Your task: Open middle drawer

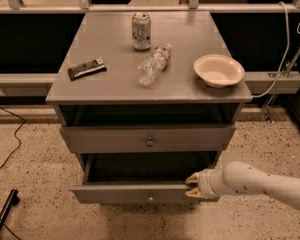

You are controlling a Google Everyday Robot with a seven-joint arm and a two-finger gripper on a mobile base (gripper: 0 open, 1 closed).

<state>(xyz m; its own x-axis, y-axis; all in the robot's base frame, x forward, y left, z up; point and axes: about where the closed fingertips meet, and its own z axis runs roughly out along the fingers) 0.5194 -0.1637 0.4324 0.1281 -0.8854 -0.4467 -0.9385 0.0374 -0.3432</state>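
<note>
Gripper (192,186): low on the right of the scene, at the right end of the front of the middle drawer (120,194)
Jaws: narrow gap; two pale fingertips (192,177) set one above the other; the upper one lies over the top edge of the front, on the drawer's inner side; the lower one lies against the outer face; the top edge of the front sits between them and looks pinched
Arm (262,183): white with dark specks; comes in from the right edge and runs leftward to the gripper
Middle drawer: grey, low flat front; second below the top; standing out toward the near side, farther than the drawer above it; dark interior showing; small round knob (150,199) at the centre of the front, well left of the gripper and untouched
Top drawer (105,140): out a little; its own upper knob (150,142) at centre
Cabinet (190,91): grey, flat top
On top: can (141,31) upright at far centre; clear plastic bottle (153,65) lying on its side, just near and right of the can; pale bowl (219,70) near the right edge; dark flat packet (87,69) on the left
Floor (35,179): speckled
</note>
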